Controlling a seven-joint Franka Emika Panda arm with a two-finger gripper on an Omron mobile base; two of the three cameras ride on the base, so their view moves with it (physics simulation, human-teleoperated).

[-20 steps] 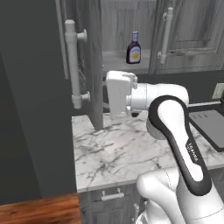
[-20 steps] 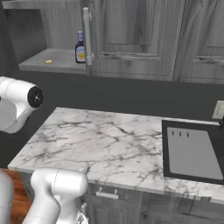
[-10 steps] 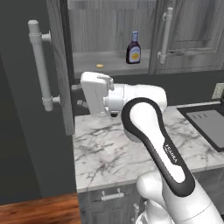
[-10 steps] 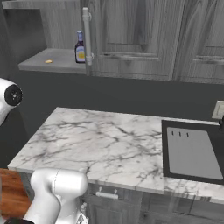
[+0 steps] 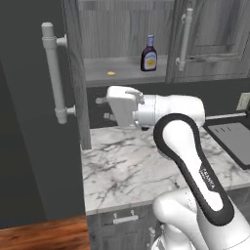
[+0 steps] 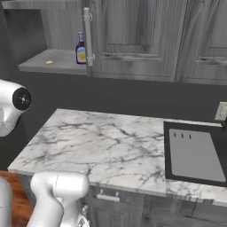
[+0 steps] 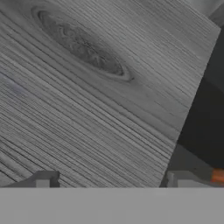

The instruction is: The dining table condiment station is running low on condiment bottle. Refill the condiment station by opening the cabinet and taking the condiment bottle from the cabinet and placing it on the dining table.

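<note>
One gripper [image 7: 109, 181], fingertips [image 7: 43, 178] spread apart and holding nothing, close against the swung-open cabinet door [image 5: 73, 73]; beyond, the condiment bottle [image 5: 149, 53] upright on the cabinet [image 5: 205, 44] shelf, a small yellow item [image 5: 111, 73] nearby.

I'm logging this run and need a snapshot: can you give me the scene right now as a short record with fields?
cabinet: grey wood-grain wall cabinet, left door swung open, other doors shut
bottle: dark maroon condiment bottle with pale cap and yellow label, upright on the cabinet shelf, untouched
shelf extra: small yellow item left of the bottle
gripper: two-finger gripper open, empty, facing the open door's wood-grain panel
below: white marble counter with grey veins, dark sink at its right
</note>
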